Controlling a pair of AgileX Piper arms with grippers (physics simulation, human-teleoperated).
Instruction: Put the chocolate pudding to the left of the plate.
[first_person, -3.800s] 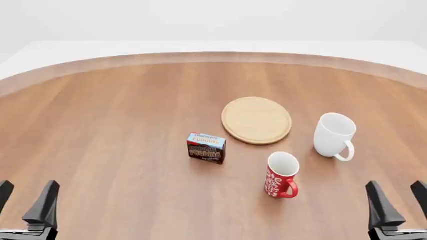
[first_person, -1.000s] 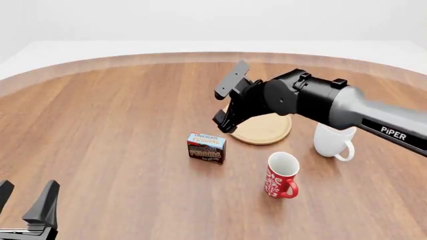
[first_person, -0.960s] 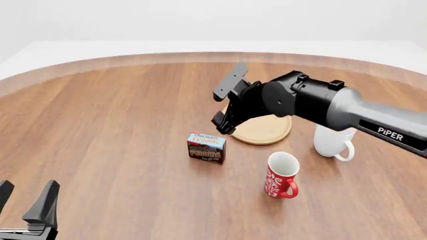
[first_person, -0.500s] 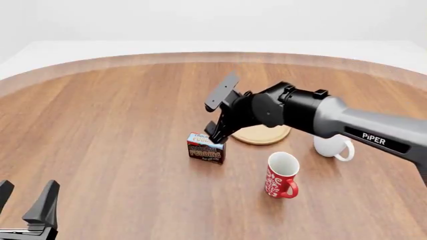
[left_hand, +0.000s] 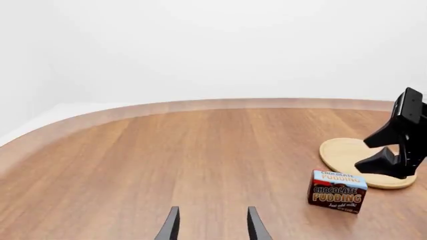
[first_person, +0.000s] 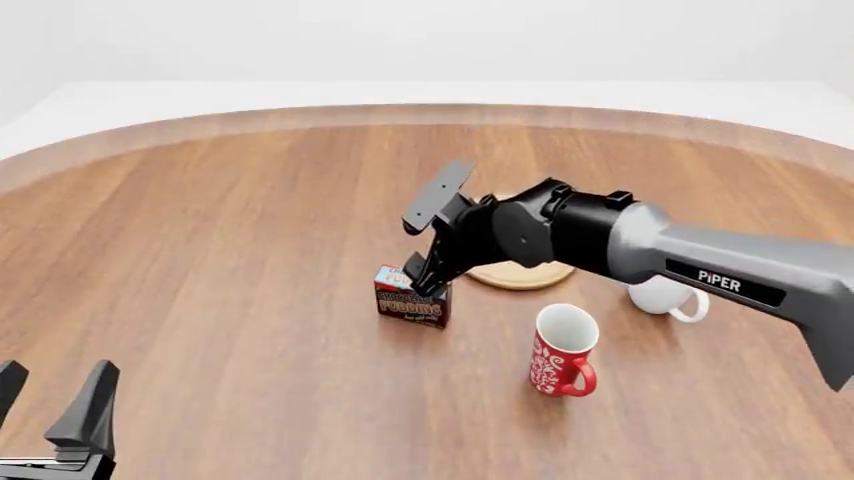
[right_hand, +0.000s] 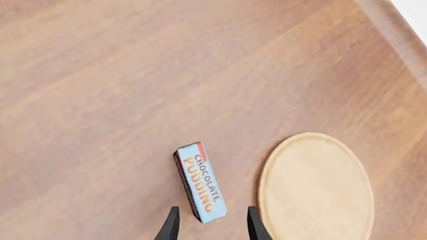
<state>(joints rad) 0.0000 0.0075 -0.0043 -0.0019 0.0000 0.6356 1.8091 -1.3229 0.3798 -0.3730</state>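
The chocolate pudding (first_person: 410, 299), a small brown carton with a blue and red top, stands on the table just left of and nearer than the plate (first_person: 518, 276), a tan wooden disc. My right gripper (first_person: 430, 234) hangs open right above the carton, tilted down, its lower finger near the carton's top. In the right wrist view the pudding (right_hand: 200, 183) lies ahead of the open fingers, a little to one side, with the plate (right_hand: 315, 185) beside it. My left gripper (first_person: 48, 402) rests open at the near left corner. The left wrist view shows the pudding (left_hand: 337, 191) far off.
A red patterned mug (first_person: 565, 351) stands near the front, right of the carton. A white mug (first_person: 663, 297) is mostly hidden behind the right arm. The wooden table's curved far edge (first_person: 427, 112) runs along the back.
My right gripper has come down and to the left, from over the plate's left edge to just above the pudding. The left arm and all objects have stayed put.
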